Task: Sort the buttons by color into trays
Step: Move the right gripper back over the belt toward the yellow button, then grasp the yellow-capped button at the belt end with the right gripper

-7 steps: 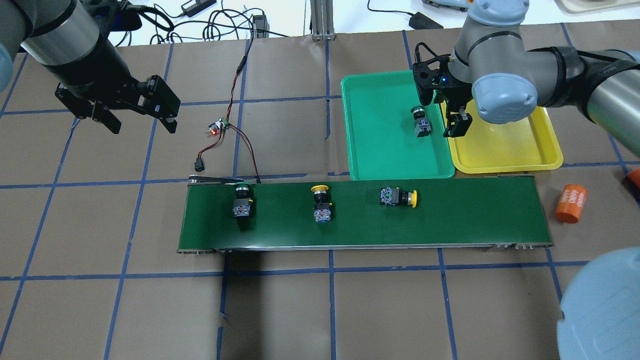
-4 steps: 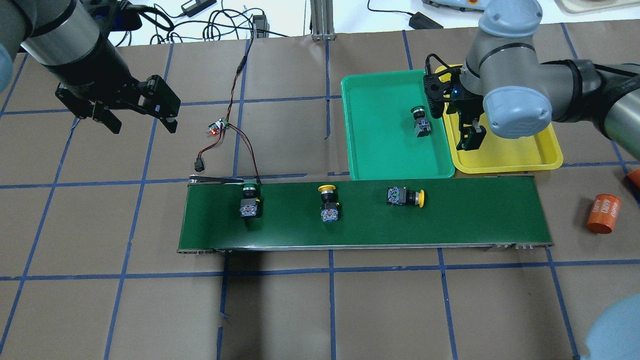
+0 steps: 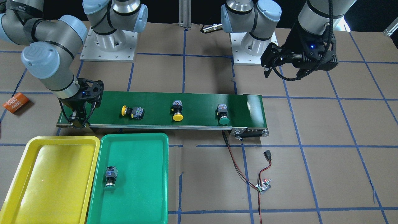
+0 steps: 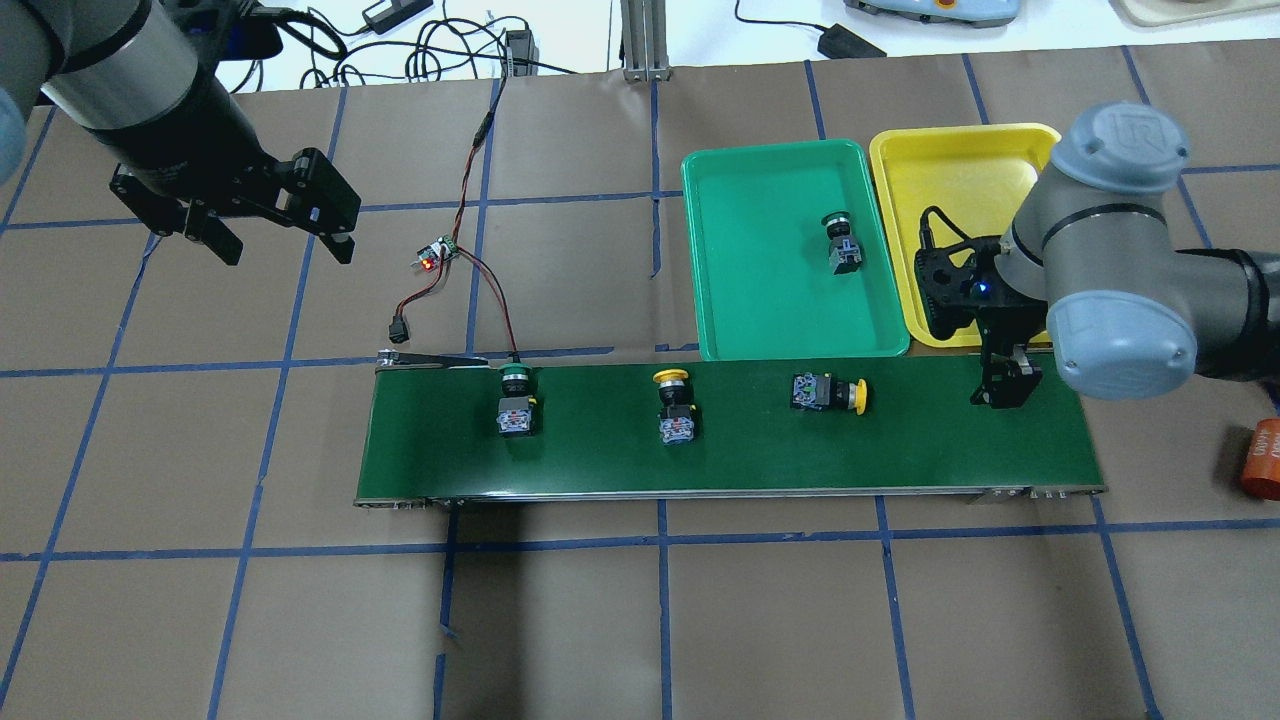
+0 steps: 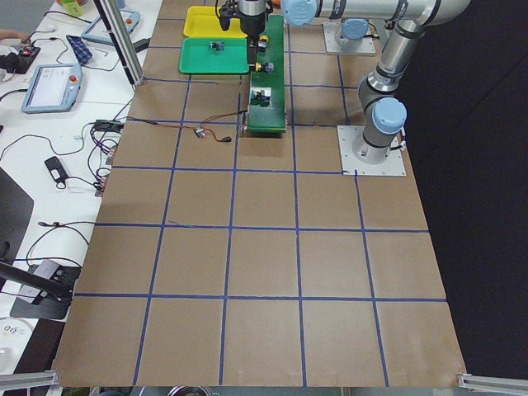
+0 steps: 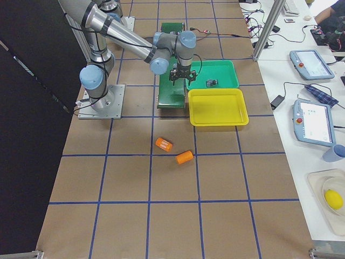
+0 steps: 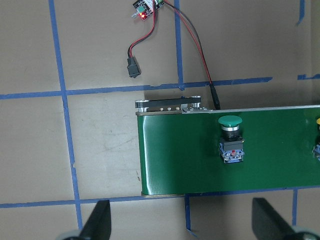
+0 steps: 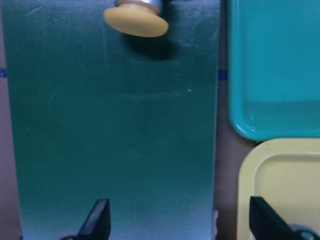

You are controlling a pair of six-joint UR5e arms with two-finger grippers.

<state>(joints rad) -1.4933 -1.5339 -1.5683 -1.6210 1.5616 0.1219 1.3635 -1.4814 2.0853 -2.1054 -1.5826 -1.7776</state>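
A green-capped push-button with a black-and-grey blocky body [image 4: 842,243] lies in the shallow green plastic tray [image 4: 760,310], near the rim next to the shallow yellow plastic tray [image 4: 950,165]. The trays sit side by side just beyond the long dark-green conveyor belt [image 4: 930,440].

Three more buttons lie well apart in a row on the belt. A second green-capped push-button [image 4: 516,400] is near the left end and a yellow-capped push-button [image 4: 674,405] is in the middle, both with caps pointing away from the robot. A second yellow-capped push-button [image 4: 828,392] has its cap pointing along the belt toward the right gripper [image 4: 1005,385].

That gripper hangs over the belt's right end. The overhead view shows only one side of it under the wrist. The right wrist view shows its dark fingertips [image 8: 100,222] spread wide with only bare belt between them, holding nothing. That view also catches just the nearest yellow cap at its top edge and one corner of each tray.

The front-facing view shows most of the yellow tray, which the right arm partly covers from overhead.

The left gripper [image 4: 283,235] hovers over the brown paper-covered table [image 4: 640,620], well apart from the belt, fingers wide and holding nothing. Its wrist view looks down on the belt's left end and a small circuit board with red and black wires [image 4: 436,255].

The overhead view clips one orange cylinder [image 4: 1262,460] at its edge; the right-side view shows two.
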